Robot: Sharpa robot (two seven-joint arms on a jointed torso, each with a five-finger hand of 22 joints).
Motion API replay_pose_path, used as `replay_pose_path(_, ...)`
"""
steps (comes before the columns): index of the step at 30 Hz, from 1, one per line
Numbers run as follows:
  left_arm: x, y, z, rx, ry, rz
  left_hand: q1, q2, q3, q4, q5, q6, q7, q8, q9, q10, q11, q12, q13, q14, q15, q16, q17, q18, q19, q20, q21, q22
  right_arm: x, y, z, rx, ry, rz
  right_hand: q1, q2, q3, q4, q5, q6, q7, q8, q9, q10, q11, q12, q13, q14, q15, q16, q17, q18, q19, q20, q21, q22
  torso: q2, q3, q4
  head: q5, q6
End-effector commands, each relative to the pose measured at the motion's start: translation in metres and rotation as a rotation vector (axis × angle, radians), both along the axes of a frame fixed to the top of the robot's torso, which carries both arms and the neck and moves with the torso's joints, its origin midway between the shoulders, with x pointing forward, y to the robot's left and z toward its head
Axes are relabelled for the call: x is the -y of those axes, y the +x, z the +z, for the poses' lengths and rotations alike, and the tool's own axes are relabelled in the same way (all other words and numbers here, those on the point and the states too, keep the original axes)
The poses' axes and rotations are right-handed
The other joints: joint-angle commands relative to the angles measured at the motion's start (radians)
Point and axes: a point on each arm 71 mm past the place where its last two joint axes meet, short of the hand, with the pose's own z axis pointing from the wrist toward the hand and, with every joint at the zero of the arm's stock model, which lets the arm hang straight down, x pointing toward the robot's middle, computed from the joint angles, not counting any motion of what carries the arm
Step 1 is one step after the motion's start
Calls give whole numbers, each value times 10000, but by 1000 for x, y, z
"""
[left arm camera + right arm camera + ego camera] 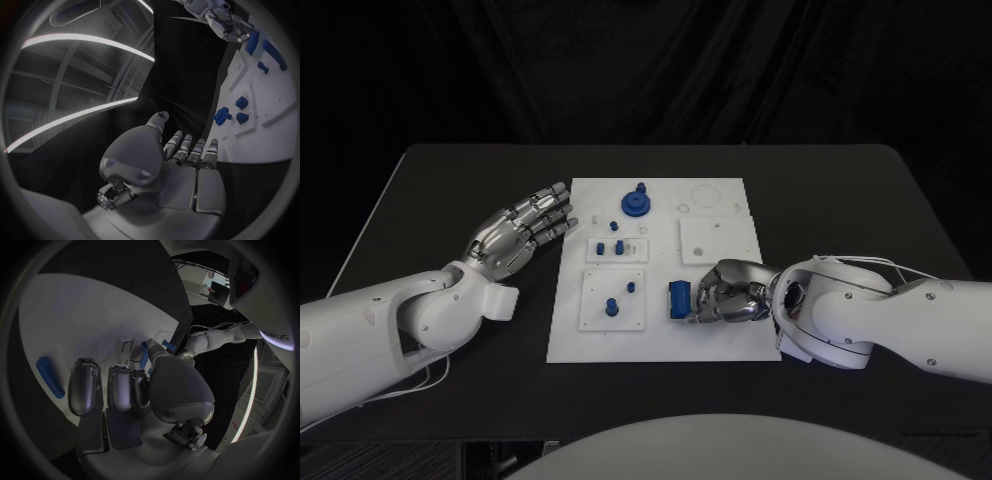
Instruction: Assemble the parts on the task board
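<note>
The white task board lies in the middle of the table. A round blue part stands near its far edge, and small blue parts sit in a plate below it. Two blue pegs stand in the near-left plate. A blue bar lies flat on the board. My right hand hovers just right of the bar, fingers curled in, with a gap between them and it. My left hand hovers off the board's left edge, fingers spread and holding nothing.
A square white plate and a round recess occupy the board's right half. Black table surrounds the board on all sides. In the left wrist view my left hand faces the board, with the right hand beyond.
</note>
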Motion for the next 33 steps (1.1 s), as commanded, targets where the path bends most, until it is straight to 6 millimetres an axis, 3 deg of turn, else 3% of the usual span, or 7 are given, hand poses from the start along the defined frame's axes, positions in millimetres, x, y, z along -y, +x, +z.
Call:
replay_pose_path(1, 1, -1, 0, 41, -166, -125, -98, 16, 58, -21, 64, 49, 55, 54, 18, 2, -66, 39, 11, 15, 82, 45, 16, -77, 55, -5, 49, 8, 2, -5, 0, -142, -129, 61, -107, -119, -128, 43, -288, -69, 18, 70, 36, 1059, -59, 27, 2634, 678, -82, 34, 424, -84, 405, -79, 8, 2020, 0, 4, 2, -2, -2)
replay_pose_path(8, -1, -2, 0, 40, -144, -77, -98, 17, 60, -22, 64, 46, 56, 54, 17, 3, -66, 46, 12, 16, 83, 47, 16, -78, 58, -5, 50, 16, 17, -13, 9, 227, 261, -359, -463, -204, -396, 315, -896, -136, 76, -17, 43, 1059, -11, 27, 2634, 687, -44, 54, 464, -80, 401, -50, -8, 2014, 5, 3, -4, 3, -2)
replay_pose_path(14, -1, -2, 0, 36, -111, -34, -97, 24, 69, -27, 67, 75, 65, 62, 21, 6, -65, 61, 14, 18, 86, 55, 18, -80, 62, -4, 53, 23, 40, -17, 19, 723, 128, -1008, -576, -160, -481, 465, -742, -171, 100, -197, -64, 1059, 11, 27, 2634, 702, -24, 89, 535, -88, 417, -30, 31, 2026, -5, -13, -5, -35, -2)
replay_pose_path(18, -1, -2, 0, 33, -87, -7, -96, 23, 74, -33, 69, 97, 73, 69, 24, 10, -66, 82, 16, 19, 87, 58, 18, -80, 64, -4, 54, 24, 57, -16, 25, 1207, -395, -1406, -463, -136, -459, 507, 149, -151, 134, -571, -356, 1059, 44, 27, 2634, 705, 0, 106, 555, -91, 423, -10, 53, 2032, -10, -21, -6, -13, -2)
replay_pose_path(21, -2, -2, 0, 30, -71, 14, -97, 20, 77, -38, 69, 112, 78, 74, 26, 16, -64, 102, 19, 21, 85, 68, 19, -81, 66, -5, 55, 26, 68, -15, 26, 1451, -1015, -1538, -311, -198, -348, 557, 1230, -150, 196, -1110, -828, 1059, 99, 27, 2634, 691, 41, 88, 500, -84, 403, 21, 18, 2019, -18, -38, -8, -33, -2)
replay_pose_path(25, -1, -2, 0, 24, -57, 34, -97, 20, 77, -38, 69, 112, 78, 74, 26, 16, -64, 102, 19, 21, 85, 68, 19, -81, 66, -5, 55, 26, 80, -13, 26, 1842, -2127, -1578, -331, -373, -306, 767, 1541, -56, 321, -1705, -1405, 1059, 198, 27, 2634, 682, 127, 77, 469, -88, 398, 98, 29, 2022, -16, -45, -6, -84, -2)
replay_pose_path(33, 0, -2, 0, 11, -79, -11, -97, 20, 77, -38, 69, 112, 78, 74, 26, 16, -64, 102, 19, 21, 85, 68, 19, -81, 66, -5, 55, 26, 87, -6, 29, 2969, -3306, -1368, -197, -549, -162, 999, 2052, 122, 379, -2108, -1873, 1059, 257, 27, 2634, 703, 184, 128, 587, -115, 434, 164, 153, 2062, 13, -14, 5, -329, -2)
